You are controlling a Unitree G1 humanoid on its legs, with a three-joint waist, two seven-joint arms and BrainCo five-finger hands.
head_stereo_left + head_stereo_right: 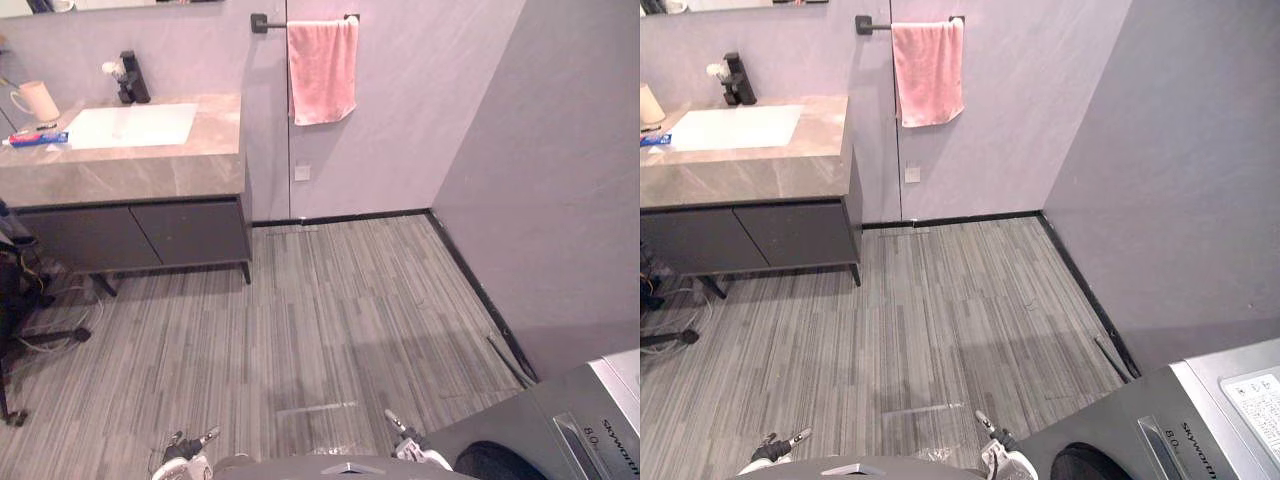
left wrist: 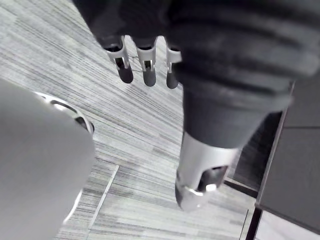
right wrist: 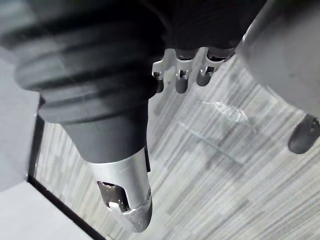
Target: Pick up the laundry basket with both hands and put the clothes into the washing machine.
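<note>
The grey washing machine (image 1: 560, 420) stands at the lower right, its control panel (image 1: 1185, 445) facing up and a dark round shape (image 1: 1080, 462) on its front. My left hand (image 2: 145, 75) hangs above the striped floor, fingers straight and the thumb (image 2: 200, 175) apart, holding nothing. My right hand (image 3: 182, 77) also hangs over the floor with relaxed fingers and a free thumb (image 3: 125, 200), empty too.
A dark vanity (image 1: 140, 230) with a stone top and white sink (image 1: 130, 125) stands at the back left, with a cup (image 1: 38, 100) and toothpaste tube (image 1: 35, 138) on it. A pink towel (image 1: 322, 70) hangs on the back wall. A grey wall (image 1: 560, 180) closes the right side.
</note>
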